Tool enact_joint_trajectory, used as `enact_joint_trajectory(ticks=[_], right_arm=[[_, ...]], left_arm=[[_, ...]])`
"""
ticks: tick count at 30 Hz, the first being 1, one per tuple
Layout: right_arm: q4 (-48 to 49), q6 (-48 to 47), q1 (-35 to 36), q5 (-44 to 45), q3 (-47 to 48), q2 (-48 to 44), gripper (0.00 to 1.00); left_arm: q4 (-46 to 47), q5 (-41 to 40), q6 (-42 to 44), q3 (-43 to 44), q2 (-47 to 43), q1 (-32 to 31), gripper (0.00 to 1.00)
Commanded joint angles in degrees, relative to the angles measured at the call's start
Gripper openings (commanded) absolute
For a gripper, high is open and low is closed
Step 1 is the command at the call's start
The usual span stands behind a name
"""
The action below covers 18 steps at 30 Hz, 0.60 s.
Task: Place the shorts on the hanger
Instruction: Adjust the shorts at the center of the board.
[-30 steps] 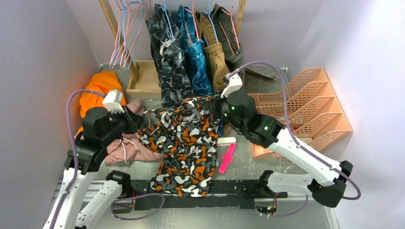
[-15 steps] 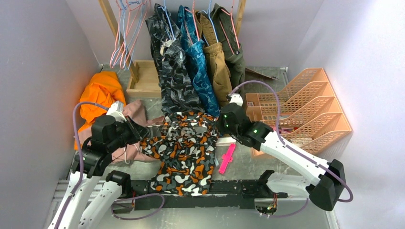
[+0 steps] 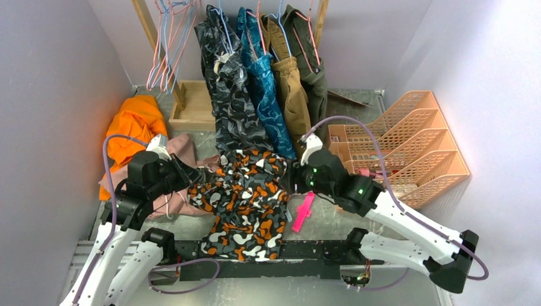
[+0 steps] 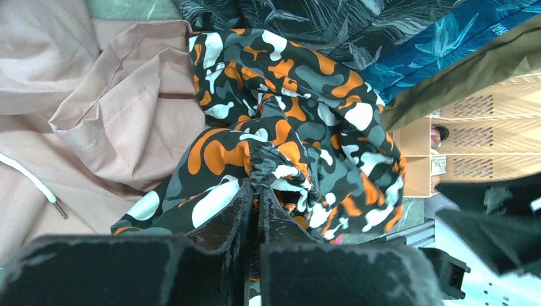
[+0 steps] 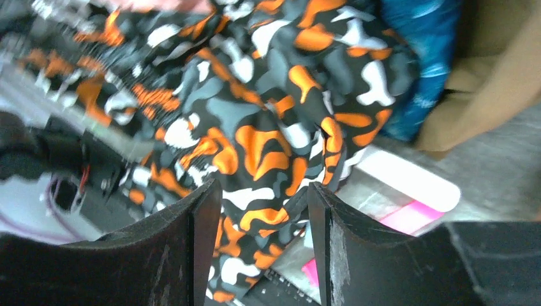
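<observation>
The worktop (image 3: 322, 224) is crowded. A row of hung garments (image 3: 255, 70) fills the back, and the shorts (image 3: 245, 197) lie in the middle of it, their lower hem towards the arm bases and their upper edge crumpled just in front of that row. A second ago both arms held this upper edge lifted and stretched between them; now both have come down and the cloth has sagged into a heap, overlapping the plain pink shorts (image 4: 96, 115) on its left side. The right pincer (image 5: 265, 191) has just let go: its fingers stand well apart, with the printed cloth lying beyond them and nothing gripped. The left pincer (image 4: 255, 188) stays clamped tight on a gathered fold of the shorts. No hanger can be seen at or inside the shorts; the only empty wire hangers (image 3: 167, 38) in view dangle from the rail at the back left, well apart from both arms. My judgement is that the shorts have been set down so that the freed right arm can re-grip or fetch a hanger. The hanging itself is not yet begun.
</observation>
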Motion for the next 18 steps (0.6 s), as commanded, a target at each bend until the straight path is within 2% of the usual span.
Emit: enact_joint_trajectory(ticks=[1,5,8,12,18], right_arm=[[0.3,-1.3,10.8,2.2,-2.2,-1.0,0.56],[0.6,0.2,23.5,12.2,-2.9,0.4,0.56],[3.0,-0.3,29.8,13.2,-4.4,1.8,0.52],[-1.3,4.1,34.6,20.7,-3.6,8.8,0.54],[-3.4,10.9,40.1,25.1,-2.3,15.4,0.59]], left_arm=[[3.4,0.6,-0.9,-0.5,1.0,-0.2,0.07],[3.2,-0.1,-0.6,0.3,2.1,-0.2,0.07],[2.7,-0.8,-0.2,0.8,2.4,-0.2,0.07],[2.2,-1.1,-0.3,0.8,2.2,-0.2,0.07],[1.9,-1.7,-0.6,0.0,1.1,-0.2,0.07]])
